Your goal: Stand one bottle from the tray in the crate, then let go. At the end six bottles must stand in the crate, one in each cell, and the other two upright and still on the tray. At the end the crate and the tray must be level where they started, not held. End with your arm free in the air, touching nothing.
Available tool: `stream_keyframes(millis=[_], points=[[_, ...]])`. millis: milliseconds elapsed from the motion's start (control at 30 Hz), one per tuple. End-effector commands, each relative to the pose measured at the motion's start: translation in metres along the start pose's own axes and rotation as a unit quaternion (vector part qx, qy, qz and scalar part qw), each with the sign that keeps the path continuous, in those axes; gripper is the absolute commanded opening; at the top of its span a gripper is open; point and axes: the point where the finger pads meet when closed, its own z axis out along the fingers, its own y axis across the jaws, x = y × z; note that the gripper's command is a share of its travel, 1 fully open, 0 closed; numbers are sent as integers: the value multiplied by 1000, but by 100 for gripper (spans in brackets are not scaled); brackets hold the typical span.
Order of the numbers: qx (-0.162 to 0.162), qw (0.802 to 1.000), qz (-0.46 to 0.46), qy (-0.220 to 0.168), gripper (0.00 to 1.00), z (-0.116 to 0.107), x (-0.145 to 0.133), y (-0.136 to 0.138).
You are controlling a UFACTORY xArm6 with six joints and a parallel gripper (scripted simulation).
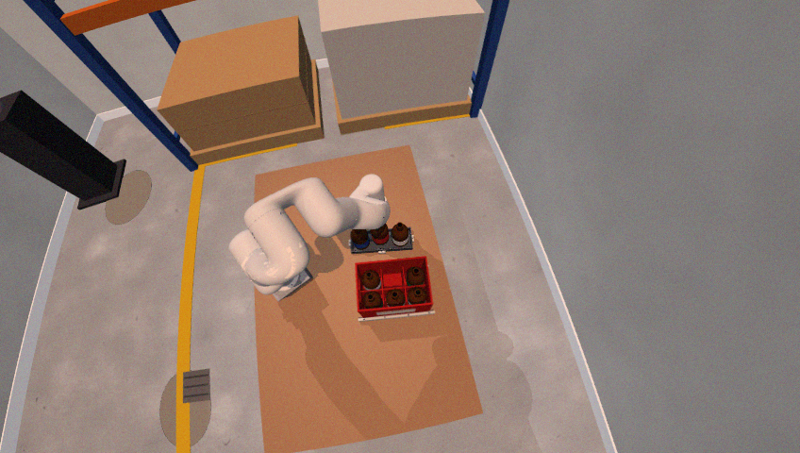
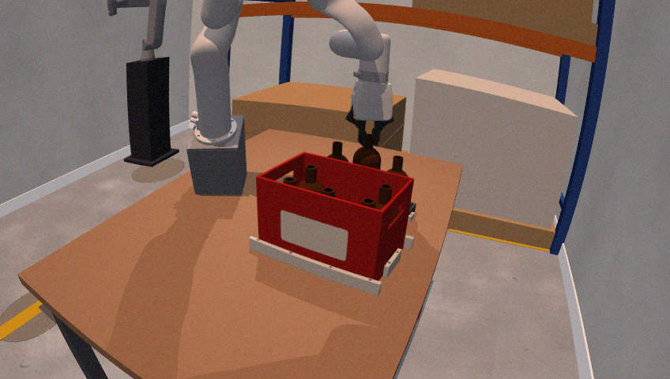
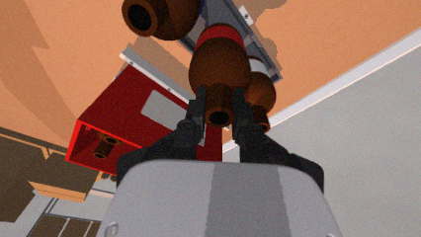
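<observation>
A red crate [image 1: 393,285] stands on the brown table, with several brown bottles in its cells; the middle cell of its far row [image 1: 392,277] shows bare red floor. It also shows in the exterior view [image 2: 334,213]. Behind it a grey tray [image 1: 383,245] holds a blue-banded bottle [image 1: 359,238] and a white-banded bottle [image 1: 400,233]. My gripper [image 2: 369,136] is shut on the neck of the red-banded bottle [image 2: 366,155], held upright and raised above the tray's middle. In the wrist view the fingers clamp that bottle's neck [image 3: 219,69].
A pale frame [image 2: 324,268] surrounds the crate's base. The arm's grey base block [image 2: 216,162] stands left of the crate. Big cartons [image 1: 246,84] [image 1: 401,56] sit on a blue rack behind the table. A black pedestal [image 2: 148,110] stands at the left.
</observation>
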Motion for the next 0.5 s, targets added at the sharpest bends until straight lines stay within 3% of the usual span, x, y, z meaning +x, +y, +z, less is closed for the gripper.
stream_keyframes(millis=[0,467], points=[[-2,1000,0,0,0,-1,0,1],[-2,1000,0,0,0,-7,0,1]])
